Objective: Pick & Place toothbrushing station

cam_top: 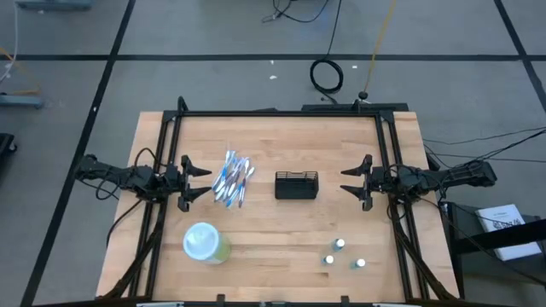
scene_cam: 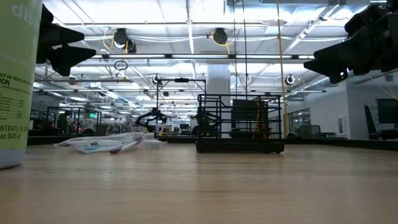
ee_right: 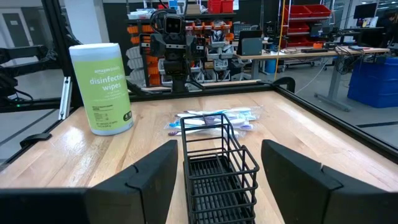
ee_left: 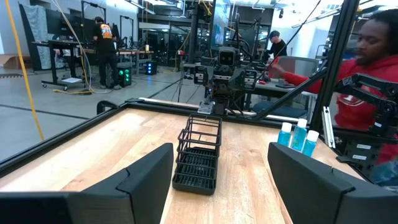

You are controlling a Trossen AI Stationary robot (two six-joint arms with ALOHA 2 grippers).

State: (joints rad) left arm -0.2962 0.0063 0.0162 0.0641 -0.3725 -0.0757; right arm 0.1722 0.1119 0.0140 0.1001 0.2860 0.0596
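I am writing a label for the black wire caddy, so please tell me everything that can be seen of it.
The black wire caddy is a small rectangular basket of thin dark wire, with open barred walls and a finer grid floor. It is empty and stands upright, flat on the wooden table, near its middle. The packaged toothbrushes lie apart on one side of it. It sits between the open left claw and open right claw; neither touches it.

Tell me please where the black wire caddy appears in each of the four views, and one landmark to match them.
High view: the black wire caddy sits at table centre, between both grippers.
Low view: caddy at centre, slightly right.
Left wrist view: caddy at centre, seen end-on.
Right wrist view: caddy at lower centre, close.
Shared landmark: the pile of toothbrushes, beside the caddy; not in the left wrist view.
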